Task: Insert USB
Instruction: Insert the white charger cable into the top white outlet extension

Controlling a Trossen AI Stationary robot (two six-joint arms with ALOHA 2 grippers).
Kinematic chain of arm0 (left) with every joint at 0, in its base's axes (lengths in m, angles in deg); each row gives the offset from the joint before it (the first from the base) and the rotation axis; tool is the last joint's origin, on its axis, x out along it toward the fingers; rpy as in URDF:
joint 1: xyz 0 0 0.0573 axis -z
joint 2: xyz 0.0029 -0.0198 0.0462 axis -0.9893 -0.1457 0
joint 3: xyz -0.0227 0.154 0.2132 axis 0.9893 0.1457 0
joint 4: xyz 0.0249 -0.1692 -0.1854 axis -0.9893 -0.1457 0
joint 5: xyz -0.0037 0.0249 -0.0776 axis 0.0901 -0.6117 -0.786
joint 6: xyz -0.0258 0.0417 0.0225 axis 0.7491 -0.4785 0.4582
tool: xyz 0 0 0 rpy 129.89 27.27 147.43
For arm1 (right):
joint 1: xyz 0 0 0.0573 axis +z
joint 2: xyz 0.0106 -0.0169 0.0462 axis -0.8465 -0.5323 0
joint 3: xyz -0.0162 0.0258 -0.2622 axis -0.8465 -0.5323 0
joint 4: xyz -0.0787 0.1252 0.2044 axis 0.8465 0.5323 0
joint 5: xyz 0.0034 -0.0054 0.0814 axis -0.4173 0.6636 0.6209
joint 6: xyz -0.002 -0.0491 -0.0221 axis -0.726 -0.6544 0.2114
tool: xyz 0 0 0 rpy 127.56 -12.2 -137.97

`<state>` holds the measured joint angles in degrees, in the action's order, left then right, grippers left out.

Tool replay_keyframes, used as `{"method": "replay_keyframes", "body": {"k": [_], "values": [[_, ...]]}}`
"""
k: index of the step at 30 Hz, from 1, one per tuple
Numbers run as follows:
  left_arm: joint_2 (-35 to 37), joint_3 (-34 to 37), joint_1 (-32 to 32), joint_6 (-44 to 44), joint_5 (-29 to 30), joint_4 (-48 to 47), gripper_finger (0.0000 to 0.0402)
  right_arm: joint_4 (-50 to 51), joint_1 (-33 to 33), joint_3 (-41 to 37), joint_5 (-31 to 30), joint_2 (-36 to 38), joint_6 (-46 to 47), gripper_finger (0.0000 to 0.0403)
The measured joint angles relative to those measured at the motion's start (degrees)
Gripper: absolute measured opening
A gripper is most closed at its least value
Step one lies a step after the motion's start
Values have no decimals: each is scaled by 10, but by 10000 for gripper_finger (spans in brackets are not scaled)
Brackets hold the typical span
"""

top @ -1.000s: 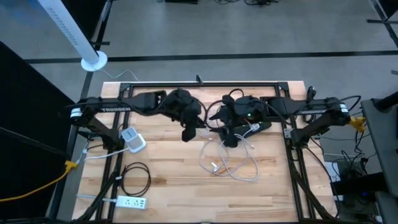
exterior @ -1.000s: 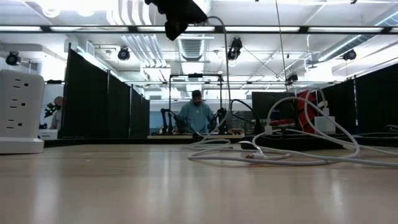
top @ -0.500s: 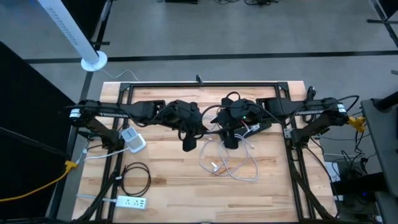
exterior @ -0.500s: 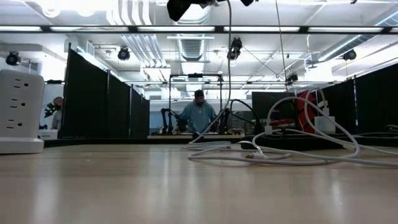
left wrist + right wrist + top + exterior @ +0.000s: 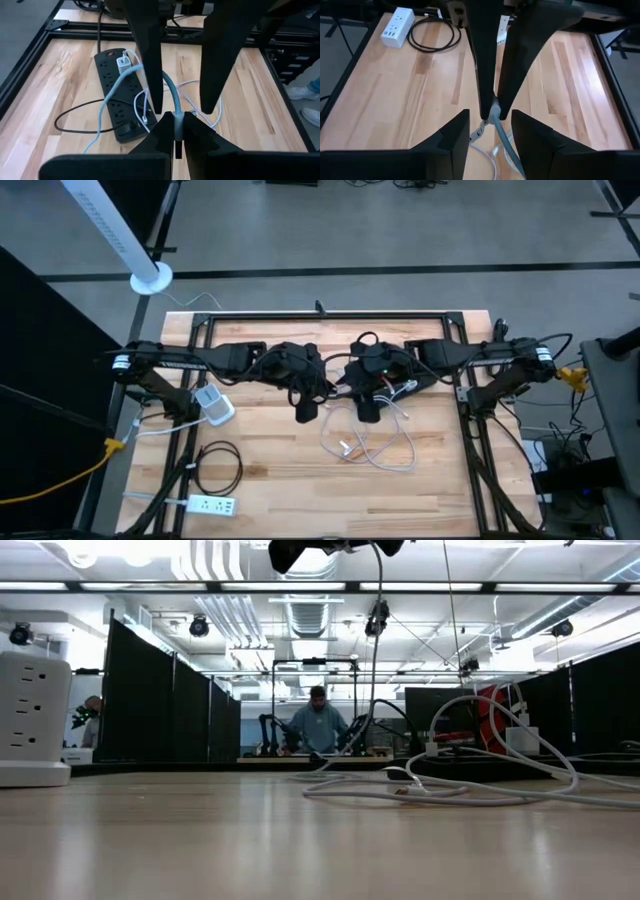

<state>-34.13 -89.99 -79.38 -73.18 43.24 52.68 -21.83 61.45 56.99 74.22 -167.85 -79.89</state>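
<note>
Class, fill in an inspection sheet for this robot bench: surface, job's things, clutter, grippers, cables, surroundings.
Surface: wooden table inside a black frame.
Job's things: grey cable, held up; black power strip with a white plug in it.
Clutter: white power strip; white socket cube.
Grippers: left gripper shut on the grey cable; right gripper open, a finger on either side of it.
Cables: loose white cables; black coil.
Surroundings: a person at a far bench.

Pale blue USB cable [image 5: 172, 102], pinched mid-air, trailing to table
</note>
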Motion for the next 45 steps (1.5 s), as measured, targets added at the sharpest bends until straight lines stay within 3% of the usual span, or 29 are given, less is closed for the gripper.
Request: {"method": "replay_keyframes", "body": {"k": [14, 32, 45], "values": [[0, 0, 0, 2, 10, -1, 3, 6, 0, 0, 1, -1, 30, 5], [6, 0, 0, 0, 10, 11, 2, 13, 0, 1, -11, 3, 60, 6], [8, 0, 0, -7, 10, 16, 2, -2, 0, -1, -9, 13, 91, 61]]}}
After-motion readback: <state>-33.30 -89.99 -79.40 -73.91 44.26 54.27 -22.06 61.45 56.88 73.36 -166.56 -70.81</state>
